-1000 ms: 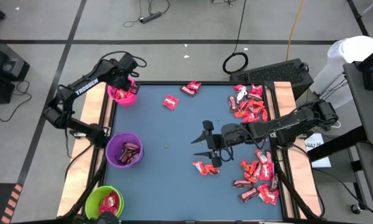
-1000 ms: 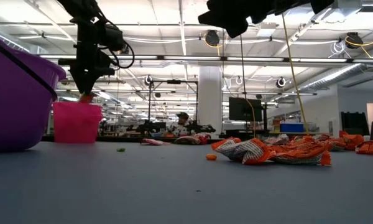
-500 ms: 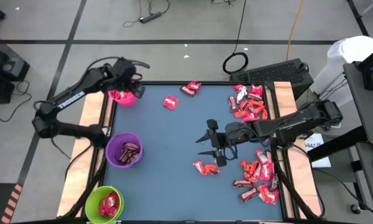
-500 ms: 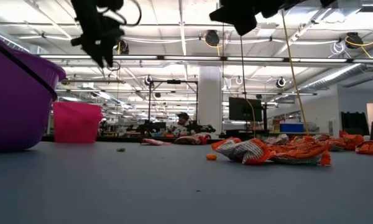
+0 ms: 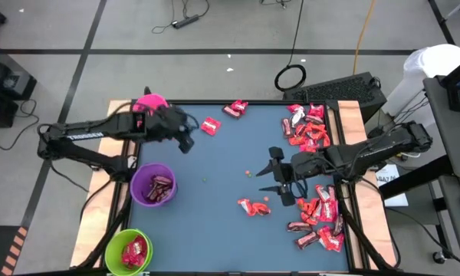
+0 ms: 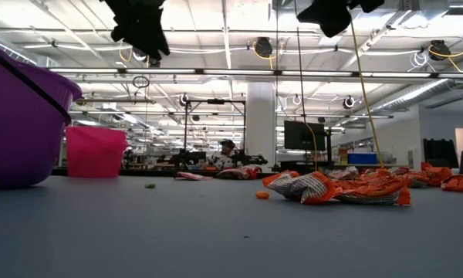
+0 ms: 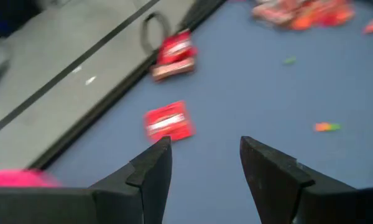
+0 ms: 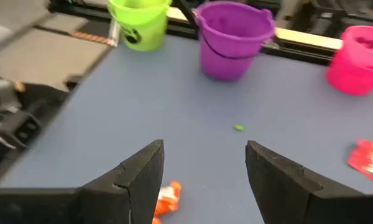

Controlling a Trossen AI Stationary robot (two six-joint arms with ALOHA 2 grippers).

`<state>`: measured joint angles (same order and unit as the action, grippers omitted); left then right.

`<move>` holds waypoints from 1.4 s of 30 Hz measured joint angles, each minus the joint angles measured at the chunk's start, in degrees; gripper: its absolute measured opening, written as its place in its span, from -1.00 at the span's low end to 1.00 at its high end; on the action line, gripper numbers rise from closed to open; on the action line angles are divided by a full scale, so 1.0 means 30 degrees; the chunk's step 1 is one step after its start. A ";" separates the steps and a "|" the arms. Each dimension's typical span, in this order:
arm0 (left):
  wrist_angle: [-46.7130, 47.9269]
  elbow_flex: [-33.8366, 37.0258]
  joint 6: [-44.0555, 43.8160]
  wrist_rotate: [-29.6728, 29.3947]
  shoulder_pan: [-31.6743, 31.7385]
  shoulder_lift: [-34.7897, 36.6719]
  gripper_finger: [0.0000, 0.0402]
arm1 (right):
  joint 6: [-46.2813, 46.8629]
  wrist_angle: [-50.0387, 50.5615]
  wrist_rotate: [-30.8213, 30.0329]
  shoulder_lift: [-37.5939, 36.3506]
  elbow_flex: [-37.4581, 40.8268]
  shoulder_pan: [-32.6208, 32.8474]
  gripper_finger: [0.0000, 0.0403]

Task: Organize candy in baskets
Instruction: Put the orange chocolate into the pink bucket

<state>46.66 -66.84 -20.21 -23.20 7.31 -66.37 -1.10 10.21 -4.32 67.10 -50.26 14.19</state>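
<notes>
Candy (image 5: pixel 314 132) scattered right of the purple basket (image 5: pixel 153 185) — both grippers spread, empty.
Left gripper (image 5: pixel 185 139) hangs up-right of that basket (near the pink basket (image 5: pixel 149 100)); right gripper (image 5: pixel 274 175) hovers farther right.

The left arm reads "TROSSEN"; white marks on the candy (image 5: pixel 307 132) wrappers are too small to read.
</notes>
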 joint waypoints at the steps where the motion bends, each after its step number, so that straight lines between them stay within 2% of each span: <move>1: -0.0820 0.0402 -0.0044 0.0007 -0.0468 0.0004 -0.03 | 0.0007 0.0201 -0.0523 -0.0128 0.0000 0.0096 0.07; 5: -0.4166 0.1850 -0.0107 0.0519 -0.2160 -0.0594 -0.03 | 0.0080 0.1172 -0.1719 -0.0737 -0.0006 0.0439 0.07; 9: -0.6731 0.2697 0.0044 0.0831 -0.3862 -0.1854 -0.03 | 0.0299 0.1912 -0.1655 -0.1447 -0.0003 0.0789 0.07; 16: -1.1363 0.2775 0.0937 0.1069 -0.5860 -0.4705 -0.03 | 0.1004 0.2999 -0.1615 -0.2328 -0.0002 0.1239 0.07; 21: -1.3557 0.2773 0.0977 0.1906 -0.6412 -0.6519 -0.03 | 0.1736 0.3202 -0.1564 -0.2197 0.0000 0.1751 0.07; 30: -1.8244 0.2765 0.0977 0.5200 -0.7009 -1.0333 -0.03 | 0.2657 0.2500 -0.1544 -0.2190 0.0000 0.2790 0.07; 34: -1.9727 0.2745 0.1333 0.5553 -0.7314 -1.1724 -0.03 | 0.2773 0.2172 -0.1545 -0.2190 0.0000 0.3180 0.07; 42: -1.9815 0.1786 0.1662 0.5601 -0.7720 -1.4317 -0.03 | 0.2775 0.2072 -0.1579 -0.2190 0.0000 0.3687 0.07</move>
<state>-12.79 -61.48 -15.22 -6.40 -15.85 -109.32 7.22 16.42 -9.06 60.53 -50.26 25.26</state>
